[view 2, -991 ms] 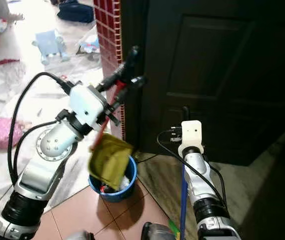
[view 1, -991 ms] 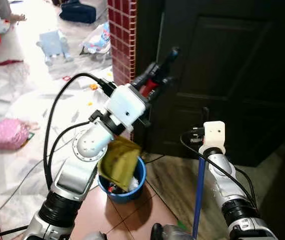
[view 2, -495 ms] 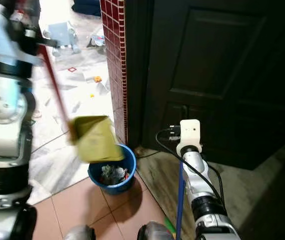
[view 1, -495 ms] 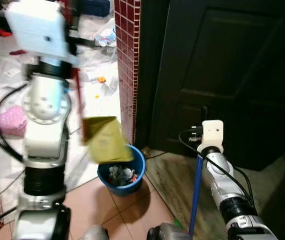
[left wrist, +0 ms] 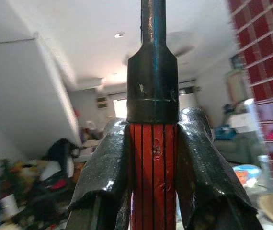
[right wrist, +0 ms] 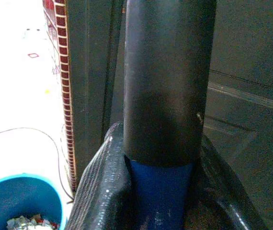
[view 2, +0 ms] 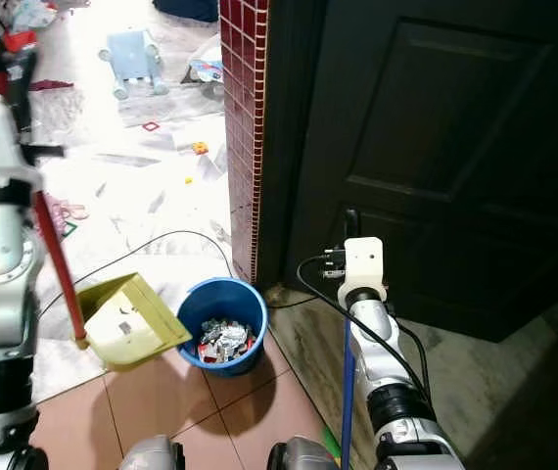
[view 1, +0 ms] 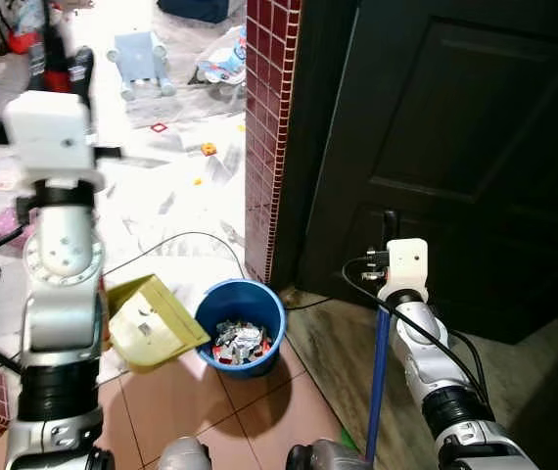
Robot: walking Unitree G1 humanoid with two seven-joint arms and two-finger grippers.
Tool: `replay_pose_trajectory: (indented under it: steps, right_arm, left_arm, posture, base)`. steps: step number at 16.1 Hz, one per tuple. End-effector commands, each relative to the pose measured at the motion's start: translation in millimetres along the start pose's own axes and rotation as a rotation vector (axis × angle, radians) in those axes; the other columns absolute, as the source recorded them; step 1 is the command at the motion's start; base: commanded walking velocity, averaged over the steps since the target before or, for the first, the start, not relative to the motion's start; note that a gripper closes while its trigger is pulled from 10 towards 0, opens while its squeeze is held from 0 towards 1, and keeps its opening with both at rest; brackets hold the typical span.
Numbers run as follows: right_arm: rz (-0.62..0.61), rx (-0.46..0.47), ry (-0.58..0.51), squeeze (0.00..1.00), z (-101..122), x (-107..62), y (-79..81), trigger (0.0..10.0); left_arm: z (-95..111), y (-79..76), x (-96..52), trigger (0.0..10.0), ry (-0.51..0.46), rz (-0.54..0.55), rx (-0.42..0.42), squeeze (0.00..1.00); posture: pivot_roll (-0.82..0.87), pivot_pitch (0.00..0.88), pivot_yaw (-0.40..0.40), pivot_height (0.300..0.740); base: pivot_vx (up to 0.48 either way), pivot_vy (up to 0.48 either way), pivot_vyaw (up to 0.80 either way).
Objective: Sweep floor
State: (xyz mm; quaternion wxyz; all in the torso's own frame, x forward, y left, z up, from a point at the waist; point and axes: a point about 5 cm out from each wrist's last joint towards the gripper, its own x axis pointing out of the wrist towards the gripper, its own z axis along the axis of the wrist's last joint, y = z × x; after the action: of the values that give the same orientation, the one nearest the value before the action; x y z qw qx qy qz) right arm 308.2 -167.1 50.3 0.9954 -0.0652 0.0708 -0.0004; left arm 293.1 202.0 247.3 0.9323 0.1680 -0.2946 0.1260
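A yellow dustpan [view 1: 152, 323] on a red handle [view 2: 59, 264] hangs tilted just left of a blue bucket [view 1: 243, 328] holding swept rubbish. My left gripper [left wrist: 153, 139] is shut on the top of that handle, just under its black cap, and the arm [view 1: 59, 245] stands raised at the left. My right gripper [right wrist: 160, 158] is shut on the broom handle [view 1: 377, 392], a blue pole with a black upper part. It holds the pole upright in front of the dark door. The broom's head is hidden below.
A red-tiled pillar [view 1: 269, 127] and a dark door [view 1: 455, 147] stand right behind the bucket. A black cable [view 1: 181, 240] loops over the pale floor on the left. Toys and scraps [view 1: 142, 59] litter the floor further back. Terracotta tiles [view 1: 230, 421] lie under the bucket.
My left arm has swung the dustpan from over the bucket down to its left side. The view has shifted a little. My right arm has held the broom still.
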Motion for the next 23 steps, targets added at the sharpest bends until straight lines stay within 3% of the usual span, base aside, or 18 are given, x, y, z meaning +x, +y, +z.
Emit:
replay_pose_trajectory:
  steps: [1, 4, 10, 18, 20, 23]
  right_arm:
    - [-0.001, -0.022, -0.047, 0.0, 10, 5.5, 0.6, 10.0]
    - [0.001, -0.019, -0.05, 0.0, 10, 5.6, 2.4, 10.0]
    - [-0.002, -0.018, -0.049, 0.0, 9, 4.3, 0.6, 10.0]
    - [-0.004, -0.02, -0.048, 0.0, 10, 6.7, 1.5, 10.0]
    - [-0.004, -0.02, -0.049, 0.0, 10, 7.5, 2.1, 10.0]
    - [-0.007, -0.018, -0.052, 0.0, 11, 8.8, 2.6, 10.0]
  left_arm:
    - [-18, -6.8, -11.0, 10.0, 0.074, -0.03, 0.014, 0.0]
    - [-39, -10.5, -27.0, 10.0, 0.142, -0.04, 0.022, 0.0]
    - [-21, -14.5, -17.6, 10.0, 0.095, -0.016, -0.059, 0.0]
    - [23, -35.2, 5.8, 10.0, -0.012, -0.035, -0.28, 0.0]
    - [29, -41.9, 4.6, 10.0, -0.018, -0.076, -0.298, 0.0]
    - [20, -40.8, -4.7, 10.0, 0.023, -0.099, -0.28, 0.0]
  posture:
    - [0.0, 0.0, -0.037, 0.74]
    - [-0.01, 0.0, -0.031, 0.74]
    - [-0.01, 0.0, -0.03, 0.74]
    - [-0.01, 0.0, -0.029, 0.74]
    - [-0.01, 0.0, -0.027, 0.74]
    - [0.0, 0.0, -0.025, 0.74]
  base:
    - [0.0, 0.0, 0.0]
    - [0.0, 0.0, 0.0]
    - [0.0, 0.0, 0.0]
    - [0.0, 0.0, 0.0]
    - [0.0, 0.0, 0.0]
    - [0.0, 0.0, 0.0]
